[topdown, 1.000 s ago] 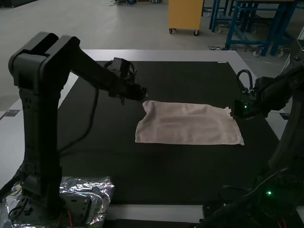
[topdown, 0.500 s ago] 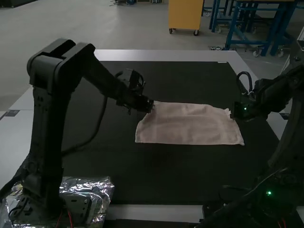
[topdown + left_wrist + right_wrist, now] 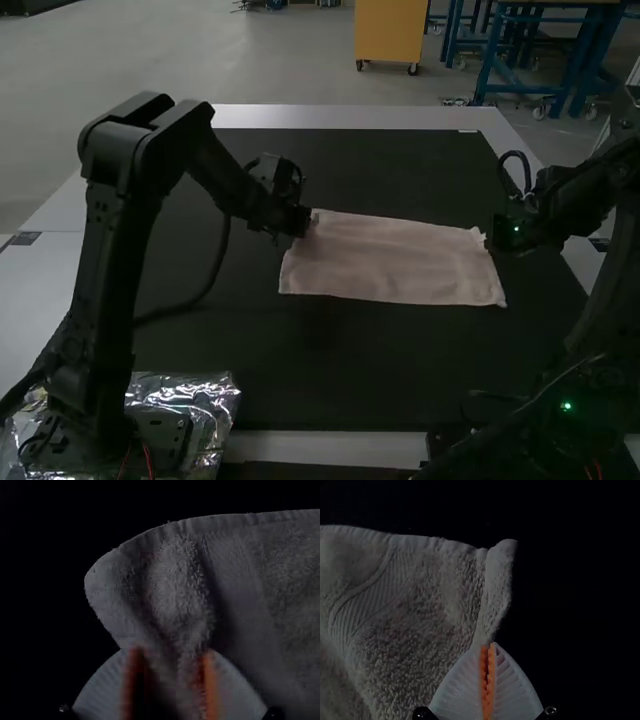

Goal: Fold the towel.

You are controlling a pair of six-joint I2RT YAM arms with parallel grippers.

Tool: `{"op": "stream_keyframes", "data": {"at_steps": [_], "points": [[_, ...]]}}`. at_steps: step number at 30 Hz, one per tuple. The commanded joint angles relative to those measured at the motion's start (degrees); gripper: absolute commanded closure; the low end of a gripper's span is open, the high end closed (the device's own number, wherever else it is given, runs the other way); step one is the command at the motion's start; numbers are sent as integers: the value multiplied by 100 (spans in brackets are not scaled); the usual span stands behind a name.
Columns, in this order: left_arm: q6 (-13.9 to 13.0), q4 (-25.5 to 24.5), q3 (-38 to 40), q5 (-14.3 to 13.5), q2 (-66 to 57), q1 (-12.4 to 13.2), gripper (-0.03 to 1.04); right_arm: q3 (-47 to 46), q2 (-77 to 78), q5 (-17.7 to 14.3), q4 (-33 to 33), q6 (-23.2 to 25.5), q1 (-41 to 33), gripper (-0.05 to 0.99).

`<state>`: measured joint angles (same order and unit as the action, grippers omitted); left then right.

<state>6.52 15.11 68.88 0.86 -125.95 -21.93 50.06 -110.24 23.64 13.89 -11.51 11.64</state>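
High view: A pale towel point(image 3: 395, 260) lies spread in a long rectangle near the middle of the worktop point(image 3: 350, 117), its long sides running left to right and its far left corner under the left end effector point(image 3: 303, 224). The right end effector point(image 3: 488, 240) meets the towel at its far right corner. In the left wrist view, the left end effector point(image 3: 170, 655) grasps the towel close to that corner, a thick ridge of cloth bunched between its orange pads point(image 3: 212, 685). In the right wrist view, the right end effector point(image 3: 488, 646) is clenched on the towel's edge, its pads point(image 3: 492, 672) nearly together and a narrow fold rising from the fingertips. A ribbed band crosses the cloth nearby. Beneath the towel is a black mat point(image 3: 400, 370), framed by the worktop's pale border. The left arm point(image 3: 105, 250) bends above the mat's left side, a dark cable point(image 3: 215, 275) looping beside it; crinkled silver foil point(image 3: 210, 395) lies around its base at the near left. The right arm point(image 3: 610, 255) stands at the right, a green light point(image 3: 567, 407) glowing low at the near right.
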Motion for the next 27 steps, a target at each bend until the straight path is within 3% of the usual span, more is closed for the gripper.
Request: {"op": "stream_keyframes", "data": {"at_steps": [1,16,27], "points": [[-20,71,-129,336,-325,-65,99,-23,213,88,35,70,-30,96],[-28,-369,-217,511,721,-39,99,-41,327,238,-9,79,-39,96],[-28,-597,-859,511,1433,-39,99,-102,899,378,-273,79,-13,96]]}}
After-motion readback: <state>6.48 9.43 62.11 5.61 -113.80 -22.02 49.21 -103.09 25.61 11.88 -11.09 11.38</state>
